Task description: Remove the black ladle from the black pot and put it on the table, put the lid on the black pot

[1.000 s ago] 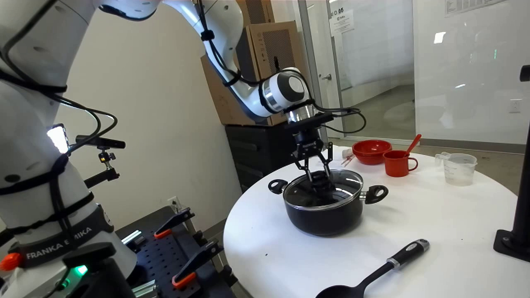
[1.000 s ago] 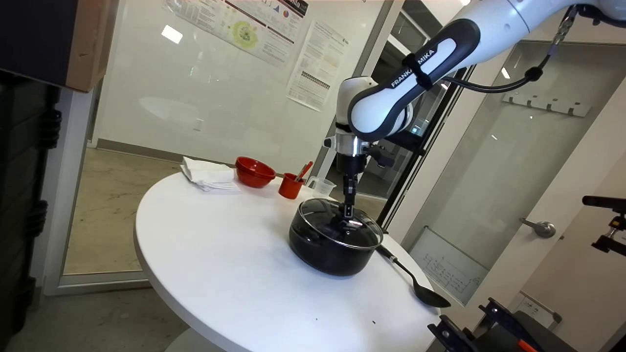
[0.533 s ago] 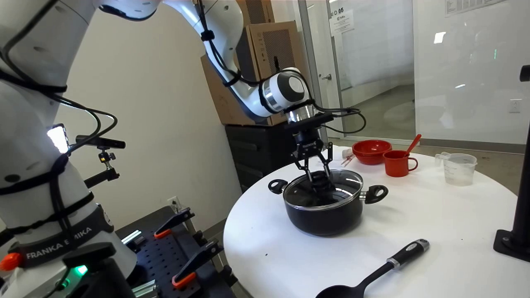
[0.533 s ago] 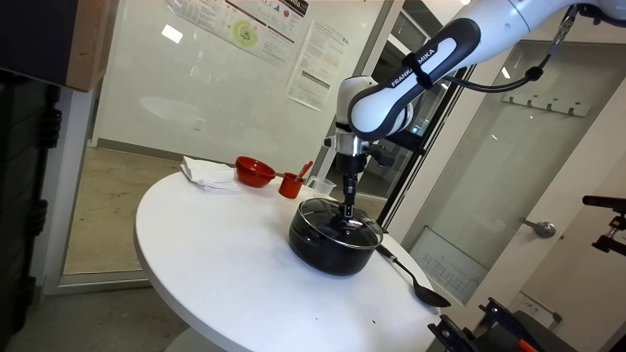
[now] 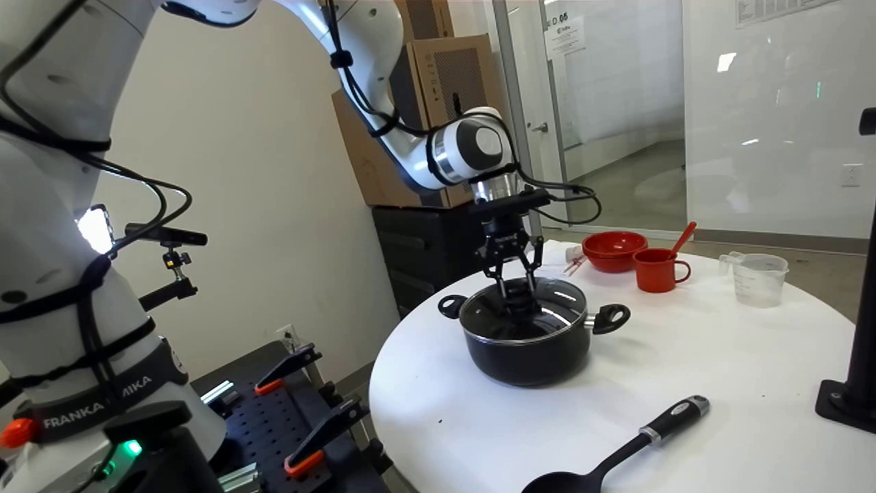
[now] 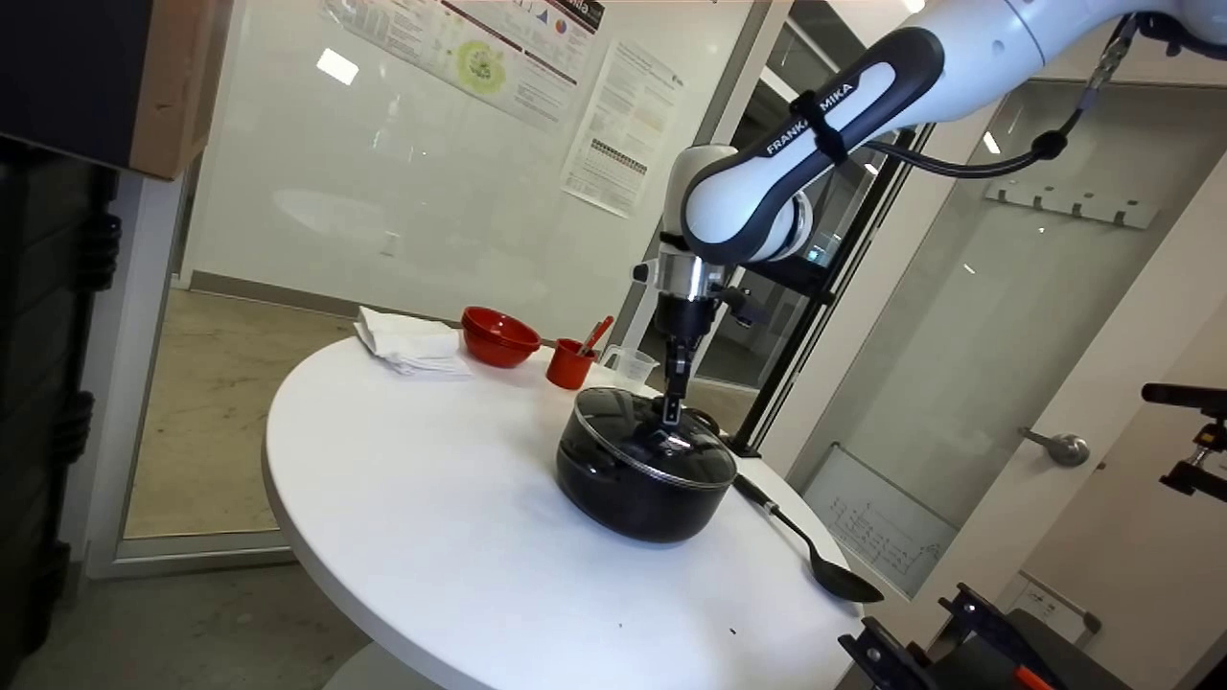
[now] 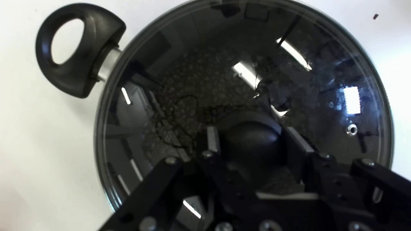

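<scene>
Dark glass round lid (image 7: pixel 221 80) sits on the wide black pot (image 5: pixel 527 363), likely rigid, slick and breakable; best held by its domed black knob (image 7: pixel 252 136), which the black gripper (image 7: pixel 256 139) clasps from left and right.

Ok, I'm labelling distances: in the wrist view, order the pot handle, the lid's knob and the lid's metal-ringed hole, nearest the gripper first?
1. Lid's knob: within the gripper.
2. Metal-ringed hole: in the lid, picture's right.
3. Pot handle: upper left, beyond the lid's rim.
</scene>
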